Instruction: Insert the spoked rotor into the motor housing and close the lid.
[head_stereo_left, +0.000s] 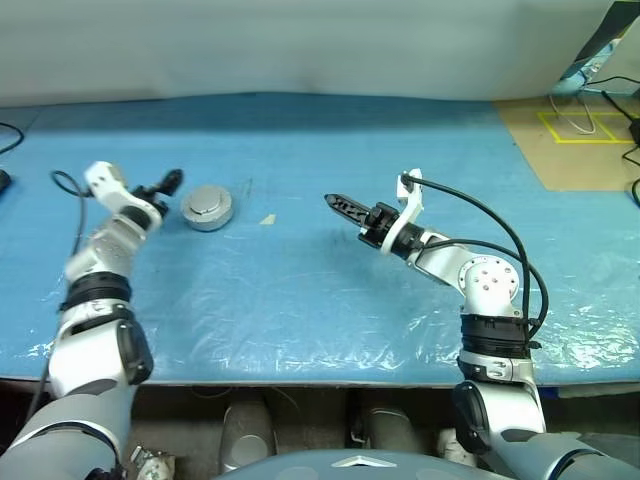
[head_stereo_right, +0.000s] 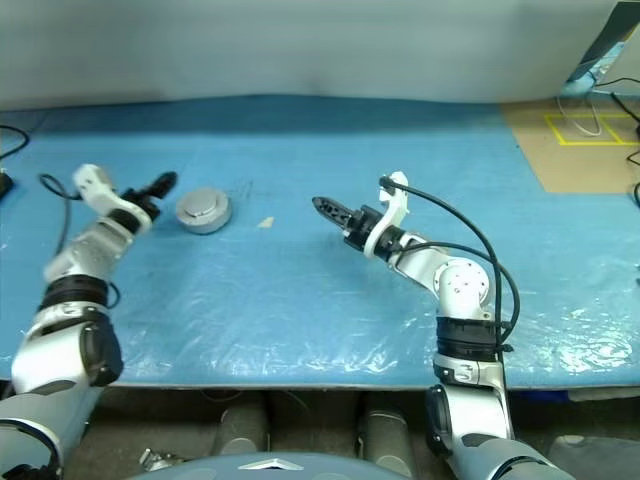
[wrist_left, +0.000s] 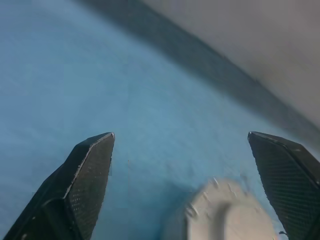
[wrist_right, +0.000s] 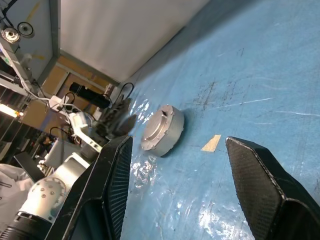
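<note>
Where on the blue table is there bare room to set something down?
Free: the wide stretch between the closed motor housing and the right gripper, bar a small tan scrap; also the near edge. Crowded: around the housing, with the left gripper beside it.

blue table cover (head_stereo_left: 330, 300), small tan scrap (head_stereo_left: 267, 219)

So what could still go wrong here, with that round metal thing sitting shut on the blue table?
The open left claw hangs right beside the closed motor housing, so a small sideways swing could knock it across the slick blue table cover. The lid looks shut, yet whether it is fully seated cannot be told. The right claw is empty, open and well clear.
</note>
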